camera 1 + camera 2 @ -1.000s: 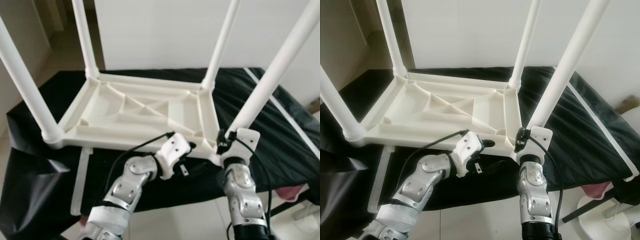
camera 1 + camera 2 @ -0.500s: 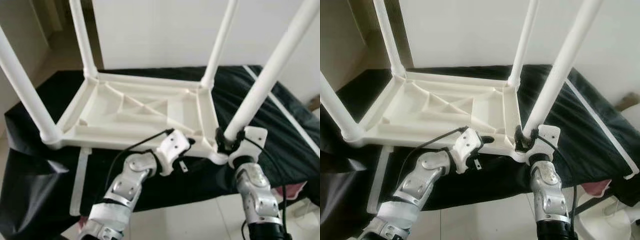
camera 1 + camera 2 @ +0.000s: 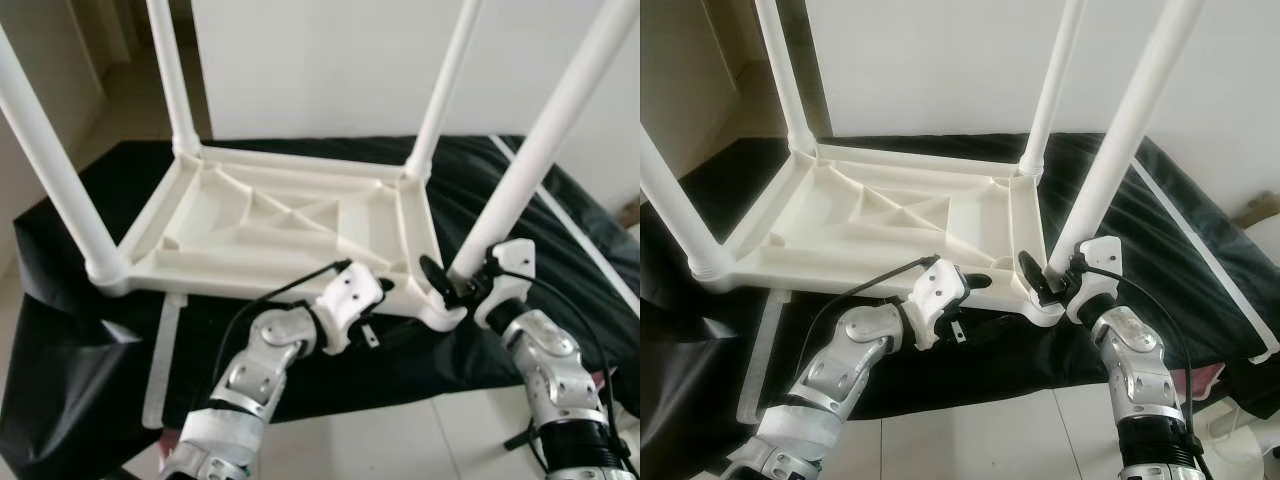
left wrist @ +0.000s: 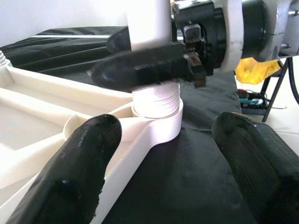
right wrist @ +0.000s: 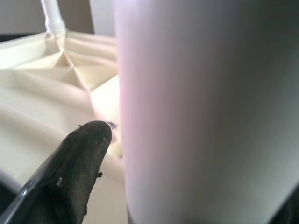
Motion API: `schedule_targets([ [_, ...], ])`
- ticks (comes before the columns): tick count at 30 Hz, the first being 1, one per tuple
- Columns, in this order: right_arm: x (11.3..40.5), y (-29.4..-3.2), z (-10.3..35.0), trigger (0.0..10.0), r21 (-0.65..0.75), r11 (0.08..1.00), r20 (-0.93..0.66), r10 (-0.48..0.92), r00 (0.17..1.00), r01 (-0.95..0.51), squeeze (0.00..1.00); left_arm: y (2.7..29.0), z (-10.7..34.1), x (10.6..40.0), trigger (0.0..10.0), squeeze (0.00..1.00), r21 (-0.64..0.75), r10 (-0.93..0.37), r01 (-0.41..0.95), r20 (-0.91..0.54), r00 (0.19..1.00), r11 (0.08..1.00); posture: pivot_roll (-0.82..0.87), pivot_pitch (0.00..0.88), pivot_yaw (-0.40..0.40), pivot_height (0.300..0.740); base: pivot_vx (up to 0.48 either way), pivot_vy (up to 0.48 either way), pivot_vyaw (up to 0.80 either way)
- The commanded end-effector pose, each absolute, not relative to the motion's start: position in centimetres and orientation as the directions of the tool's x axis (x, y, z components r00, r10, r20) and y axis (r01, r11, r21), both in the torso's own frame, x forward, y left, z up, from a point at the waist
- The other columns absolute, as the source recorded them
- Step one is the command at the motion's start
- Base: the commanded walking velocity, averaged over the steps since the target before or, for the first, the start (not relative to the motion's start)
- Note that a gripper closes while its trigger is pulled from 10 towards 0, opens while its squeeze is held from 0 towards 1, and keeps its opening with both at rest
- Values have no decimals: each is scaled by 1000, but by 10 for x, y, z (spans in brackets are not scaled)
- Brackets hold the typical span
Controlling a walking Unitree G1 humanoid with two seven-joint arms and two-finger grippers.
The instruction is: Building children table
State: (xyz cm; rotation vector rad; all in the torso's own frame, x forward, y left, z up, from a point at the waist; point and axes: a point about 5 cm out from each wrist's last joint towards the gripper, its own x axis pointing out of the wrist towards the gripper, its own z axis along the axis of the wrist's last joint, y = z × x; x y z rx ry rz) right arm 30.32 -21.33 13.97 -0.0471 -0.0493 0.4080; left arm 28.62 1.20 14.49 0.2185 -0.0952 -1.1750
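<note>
You have the white children table (image 3: 290,225) upside down on the black sheet (image 3: 90,340), with its near edge close to the sheet's front edge. All four white legs stand up from its corners, so most of the building looks done. The near right leg (image 3: 545,140) is the one you are working on now.

Your right gripper (image 3: 452,283) is at the bottom of that leg, right by the near right corner of the children table. Its two black fingers sit one on each side of the leg and look clamped around it. In the left wrist view you can see screw rings at the leg's foot above the corner socket (image 4: 161,126), so this leg seems not fully twisted in yet. That is likely the job left to do.

Your left gripper (image 3: 375,315) waits just beside the table's near edge, close to the same corner. Its fingers (image 4: 81,158) are spread wide apart and hold nothing.

A white strip (image 3: 165,360) lies on the sheet near the table's near left corner.
</note>
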Motion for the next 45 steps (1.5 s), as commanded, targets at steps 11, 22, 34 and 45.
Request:
schedule_targets([
  [11,308,-215,132,0,-148,843,-57,515,855,-517,0,15,148,291,10000,0,243,-869,845,-12,494,477,47,0,-49,740,0,0,0],
  [22,297,-217,123,10000,-80,875,-22,477,879,-477,0,14,148,289,10000,0,238,-873,850,-12,487,470,35,0,-55,740,0,0,0],
  [34,290,-209,127,10000,-8,980,99,198,975,-199,0,15,146,285,10000,0,232,-880,858,-17,474,458,36,0,-51,740,0,0,0],
  [45,286,-196,113,10000,67,955,-7,-288,958,287,0,17,146,284,10000,0,228,-877,856,-18,480,464,44,0,-57,740,0,0,0],
])
